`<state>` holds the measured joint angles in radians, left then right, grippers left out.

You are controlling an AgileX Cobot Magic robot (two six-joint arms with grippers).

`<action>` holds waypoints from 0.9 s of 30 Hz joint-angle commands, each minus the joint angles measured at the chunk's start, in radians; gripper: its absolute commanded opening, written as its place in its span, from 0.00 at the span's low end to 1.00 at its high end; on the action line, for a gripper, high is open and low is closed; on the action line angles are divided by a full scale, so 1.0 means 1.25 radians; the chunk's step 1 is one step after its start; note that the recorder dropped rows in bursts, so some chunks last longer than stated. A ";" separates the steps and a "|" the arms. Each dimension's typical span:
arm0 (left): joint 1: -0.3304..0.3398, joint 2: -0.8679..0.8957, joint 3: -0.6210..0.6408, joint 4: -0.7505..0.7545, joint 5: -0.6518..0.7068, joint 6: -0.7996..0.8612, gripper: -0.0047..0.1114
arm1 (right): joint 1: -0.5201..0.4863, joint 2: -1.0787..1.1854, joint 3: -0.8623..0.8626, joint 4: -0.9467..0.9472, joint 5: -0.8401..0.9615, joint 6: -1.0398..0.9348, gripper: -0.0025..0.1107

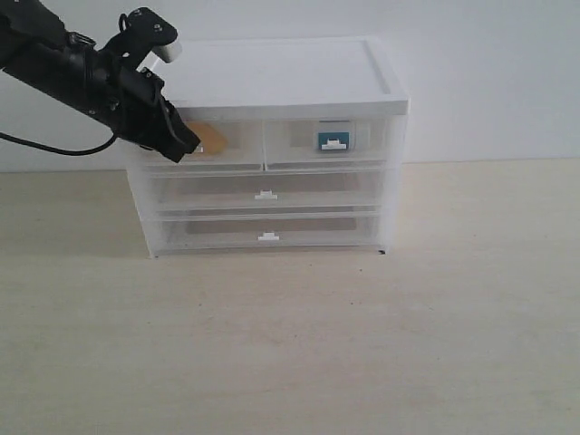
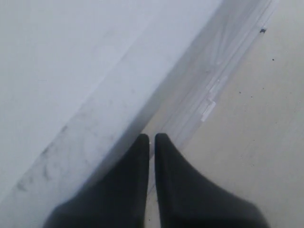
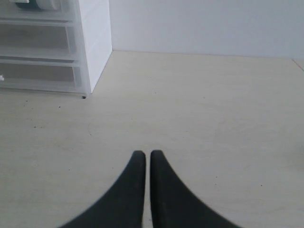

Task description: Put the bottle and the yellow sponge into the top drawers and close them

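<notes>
Your left gripper (image 1: 186, 145) is clenched, its fingers pressed together with nothing between them. Its tip is at the front of the left top drawer (image 1: 240, 152), near that drawer's middle; the views do not show whether it touches. The drawer unit (image 1: 272, 77) stands toward the far edge of the desk (image 1: 290, 344), about midway along it. Through the left drawer's cloudy front you can see the yellow sponge (image 1: 210, 139) inside, just beside the gripper tip. The right top drawer (image 1: 372, 145) holds the bottle (image 1: 323, 138) — its teal body shows behind the small white tab handle (image 1: 333, 143). Both top drawers sit flush with the unit's front, shut, and so do the two full-width drawers (image 1: 265, 192) below. Your right gripper (image 3: 143, 154) is outside the exterior view. Its wrist camera shows it clenched and empty, over the desk off the unit's right front corner — well apart from the drawers.
</notes>
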<state>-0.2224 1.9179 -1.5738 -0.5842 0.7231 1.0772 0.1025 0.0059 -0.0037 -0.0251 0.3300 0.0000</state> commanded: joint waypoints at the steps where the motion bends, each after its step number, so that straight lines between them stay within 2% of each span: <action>1: 0.003 0.005 -0.002 0.001 -0.086 0.001 0.08 | -0.001 -0.005 0.003 -0.005 -0.008 0.000 0.03; 4: 0.003 -0.027 -0.002 0.001 -0.059 -0.019 0.08 | -0.001 -0.005 0.003 -0.005 -0.008 0.000 0.03; 7: 0.003 -0.067 -0.002 0.044 -0.023 -0.095 0.08 | -0.001 -0.005 0.003 -0.005 -0.008 0.000 0.03; 10: 0.003 -0.107 -0.002 0.133 0.029 -0.193 0.08 | -0.001 -0.005 0.003 -0.005 -0.008 0.000 0.03; 14: 0.003 -0.163 0.012 0.290 0.077 -0.407 0.08 | -0.001 -0.005 0.003 -0.005 -0.008 0.000 0.03; 17: 0.003 -0.219 0.051 0.376 0.063 -0.547 0.08 | -0.001 -0.005 0.003 -0.005 -0.008 0.000 0.03; 27: 0.003 -0.446 0.270 0.546 -0.070 -0.815 0.08 | -0.001 -0.005 0.003 -0.005 -0.008 0.000 0.03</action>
<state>-0.2206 1.4352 -1.3079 0.0380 0.7006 0.1642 0.1025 0.0059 -0.0037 -0.0251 0.3300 0.0000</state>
